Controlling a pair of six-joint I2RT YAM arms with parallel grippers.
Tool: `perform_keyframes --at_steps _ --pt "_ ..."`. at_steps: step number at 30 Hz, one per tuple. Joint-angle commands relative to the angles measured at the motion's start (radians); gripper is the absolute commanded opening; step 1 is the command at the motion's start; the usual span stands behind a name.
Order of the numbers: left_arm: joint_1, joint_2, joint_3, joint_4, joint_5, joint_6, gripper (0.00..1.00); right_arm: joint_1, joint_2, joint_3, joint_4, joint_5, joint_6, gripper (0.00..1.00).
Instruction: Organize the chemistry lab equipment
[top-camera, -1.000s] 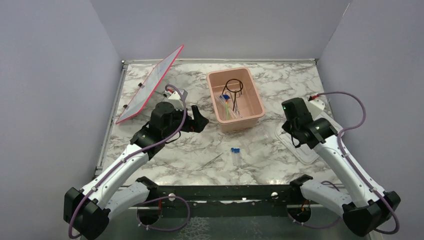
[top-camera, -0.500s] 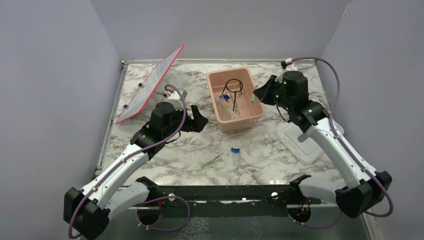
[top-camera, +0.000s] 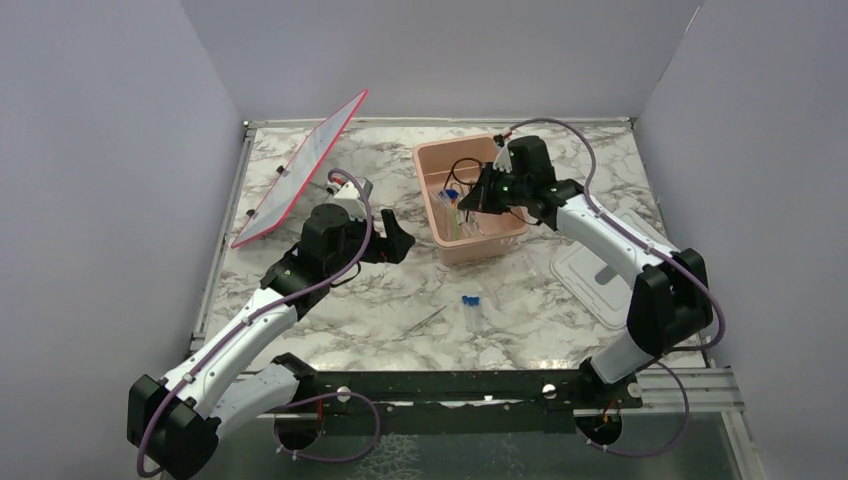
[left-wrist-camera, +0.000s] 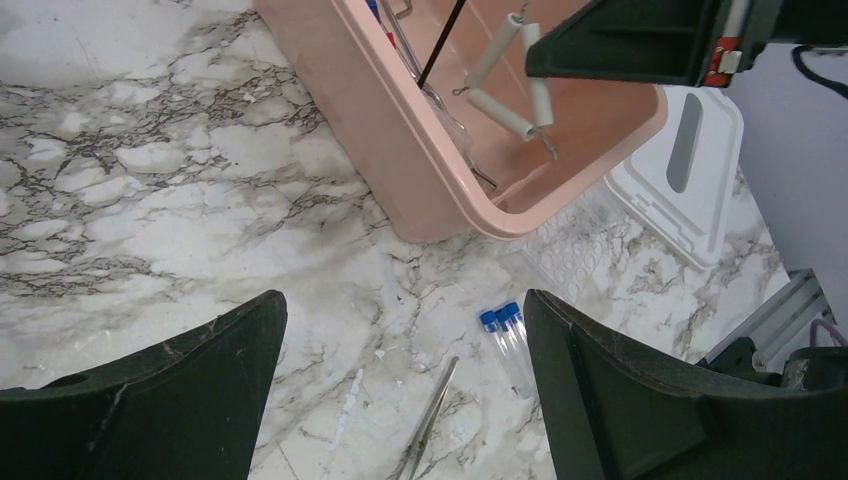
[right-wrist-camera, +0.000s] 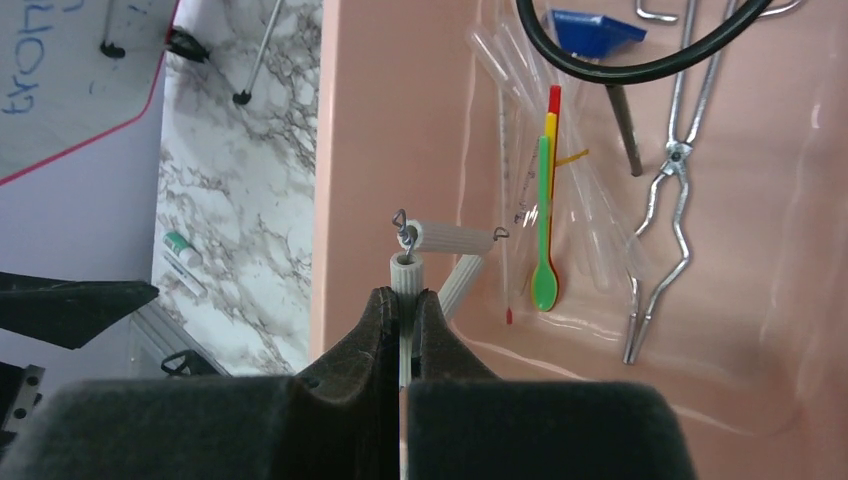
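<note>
Triangle (right-wrist-camera: 455, 238) clenched in right tool (right-wrist-camera: 402, 300), dangling straight over tub (right-wrist-camera: 380, 120); left tool (left-wrist-camera: 400, 310) released, nearer desk (left-wrist-camera: 150, 200) tubes (left-wrist-camera: 505, 340).

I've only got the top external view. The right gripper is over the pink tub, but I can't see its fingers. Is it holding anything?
Observer: Yes. The right wrist view shows the right gripper shut on one white ribbed tube of a wire triangle.
Operator: Is the triangle lying flat in the tub?
Observer: No. In the left wrist view it dangles from the gripper over the inside of the pink tub.
Operator: What's near it on the tub floor?
Observer: The right wrist view shows a green spoon-shaped stick and metal tongs lying there.
</note>
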Motion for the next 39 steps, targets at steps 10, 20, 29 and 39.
perform_keyframes --at_steps 10,20,29,39 --pt "0.002 -0.007 -0.006 -0.008 -0.028 0.014 0.91 0.016 0.187 0.082 -0.051 0.045 -0.023 0.01" --pt "0.002 0.005 -0.007 -0.006 -0.011 0.010 0.91 0.016 0.184 0.088 -0.141 0.269 -0.054 0.02" --pt "0.002 0.010 -0.018 -0.009 0.008 -0.003 0.91 0.016 0.201 0.126 -0.203 0.384 -0.058 0.21" --pt "-0.001 0.026 -0.044 -0.032 0.068 -0.035 0.86 0.016 0.056 0.138 -0.223 0.331 -0.082 0.36"
